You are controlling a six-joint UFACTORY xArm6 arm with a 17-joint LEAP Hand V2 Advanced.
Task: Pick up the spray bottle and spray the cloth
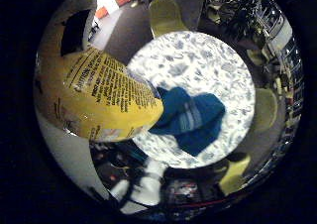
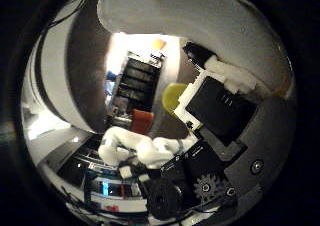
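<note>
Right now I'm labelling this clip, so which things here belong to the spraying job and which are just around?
Job:
yellow spray bottle, close to the palm
blue cloth on the round speckled table
hand, fingers curled

Around:
yellow-green chairs beside the table

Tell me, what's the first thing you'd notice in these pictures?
The big yellow spray bottle jumps out first; it fills much of the little finger side view, so it is very close to the palm. Past it lies a blue cloth, crumpled on a round speckled white table. In the thumb side view, the hand crowds the picture, its white fingers curled.
</note>
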